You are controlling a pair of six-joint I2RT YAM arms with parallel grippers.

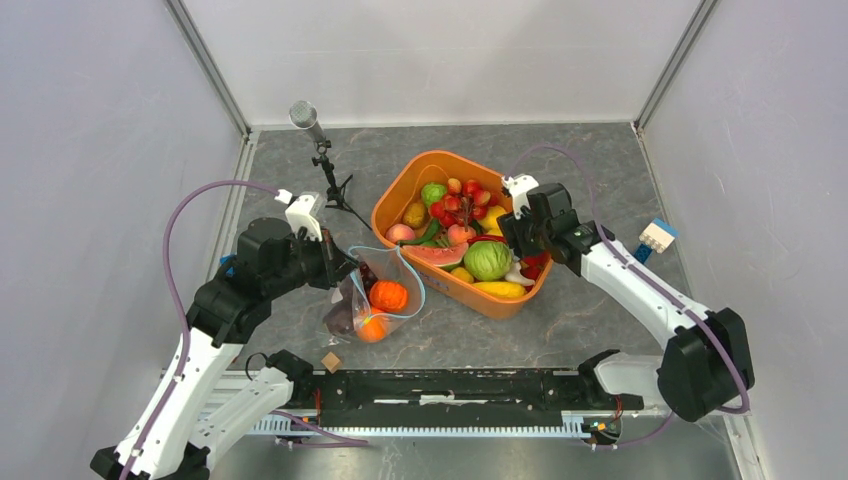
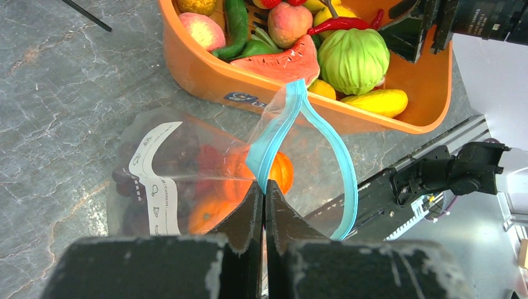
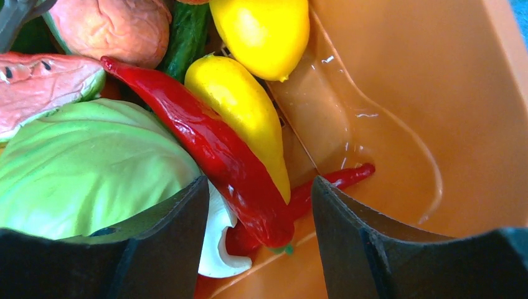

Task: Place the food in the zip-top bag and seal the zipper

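Note:
The clear zip-top bag (image 1: 372, 295) lies left of the orange bin (image 1: 392, 197), with orange toy fruits (image 1: 388, 295) and dark pieces inside. Its teal zipper (image 2: 339, 159) stands open in a loop. My left gripper (image 2: 265, 187) is shut on the bag's mouth edge beside the white label (image 2: 155, 180). My right gripper (image 3: 260, 193) is open inside the bin, its jaws either side of a red chili pepper (image 3: 212, 149), beside a yellow piece (image 3: 240, 109), a green cabbage (image 3: 87, 168) and a white piece (image 3: 218, 255).
The bin holds several more toy foods, among them a watermelon slice (image 2: 280, 62) and peaches. A microphone stand (image 1: 318, 150) is behind the bag. A small wooden cube (image 1: 331, 362) lies at the front, and a blue-white block (image 1: 655, 238) lies at right.

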